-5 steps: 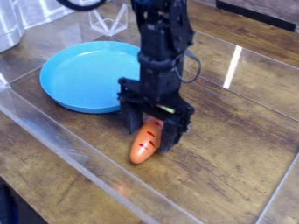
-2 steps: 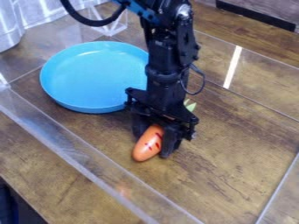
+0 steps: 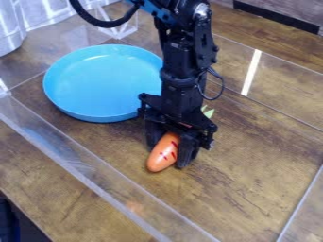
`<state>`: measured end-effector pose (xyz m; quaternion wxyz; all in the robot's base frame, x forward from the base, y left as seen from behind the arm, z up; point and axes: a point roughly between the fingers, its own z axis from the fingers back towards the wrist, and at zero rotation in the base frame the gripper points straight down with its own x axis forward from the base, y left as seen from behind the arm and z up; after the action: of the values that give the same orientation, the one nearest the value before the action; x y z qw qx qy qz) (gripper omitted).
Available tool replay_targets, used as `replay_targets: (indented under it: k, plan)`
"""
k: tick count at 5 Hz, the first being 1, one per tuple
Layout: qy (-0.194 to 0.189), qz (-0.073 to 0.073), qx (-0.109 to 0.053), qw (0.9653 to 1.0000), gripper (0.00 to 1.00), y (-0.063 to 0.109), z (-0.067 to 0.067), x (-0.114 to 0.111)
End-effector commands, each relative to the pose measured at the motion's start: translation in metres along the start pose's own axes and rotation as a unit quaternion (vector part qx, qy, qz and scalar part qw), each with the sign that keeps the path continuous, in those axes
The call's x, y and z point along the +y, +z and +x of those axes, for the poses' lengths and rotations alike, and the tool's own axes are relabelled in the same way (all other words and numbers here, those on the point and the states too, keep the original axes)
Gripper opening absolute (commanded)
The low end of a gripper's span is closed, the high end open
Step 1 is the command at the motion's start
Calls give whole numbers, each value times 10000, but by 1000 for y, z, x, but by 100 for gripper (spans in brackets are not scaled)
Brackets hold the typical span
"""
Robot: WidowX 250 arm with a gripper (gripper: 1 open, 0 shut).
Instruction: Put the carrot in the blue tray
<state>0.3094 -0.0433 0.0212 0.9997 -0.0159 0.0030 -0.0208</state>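
Gripper (image 3: 173, 151) drops, now clenched on carrot (image 3: 163, 154); blue tray (image 3: 78, 87) empty at 10 o'clock; lift and transfer remain.

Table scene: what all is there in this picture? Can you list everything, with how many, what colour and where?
carrot: one, orange with short dark lines, on the wooden table just in front of the tray, between the gripper's fingers.
blue tray: one, bright blue, round and shallow, nothing in it, on the table behind and left of the carrot.
table: one, brown wood planks with a glossy, reflecting top, filling most of the view.
curtain or cloth: one, whitish-grey, at the top left corner, mostly cut off.
gripper: one, black, pointing straight down, shut on the carrot.
arm: one, black with a blue part near the top, rising from the gripper to the top edge.
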Motion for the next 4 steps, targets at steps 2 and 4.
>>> replay_targets:
  k: [2,4]
  plan:
    - [-93,-45,-187,9998,0,7,11,-6]
    - [-91,-79,-112,9999,0,4,10,-5]
